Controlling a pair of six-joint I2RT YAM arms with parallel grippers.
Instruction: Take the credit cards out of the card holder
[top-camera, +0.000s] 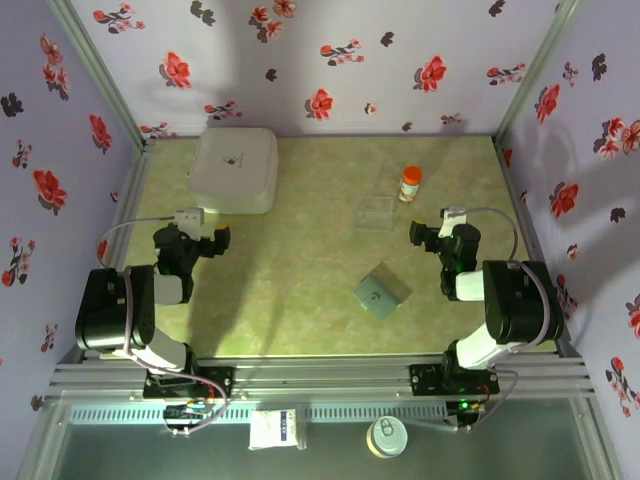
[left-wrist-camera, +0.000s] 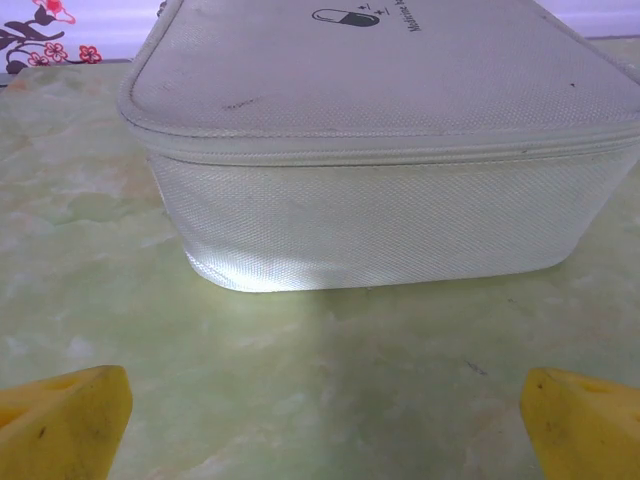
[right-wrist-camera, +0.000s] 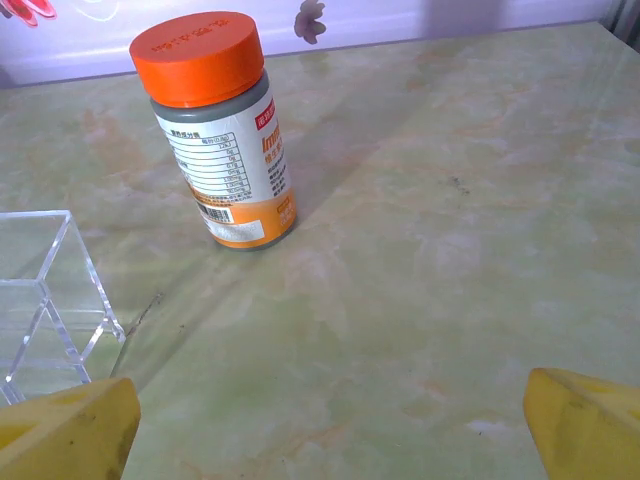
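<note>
Card holder closed, untouched.
Left gripper, right gripper gape empty; it lies behind-left of the right, looks light, floppy; pinch one edge.

The card holder is grey-blue, bottle cap orange (walls lilac, red-flowered).

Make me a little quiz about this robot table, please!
1. True or false: the card holder lies on the table with no pincer touching it.
2. The bottle has a cap that is: A green, B orange, C blue?
3. What big thing sits right in front of the left pincer?
Key: 1 true. 2 B. 3 the white box.
</note>
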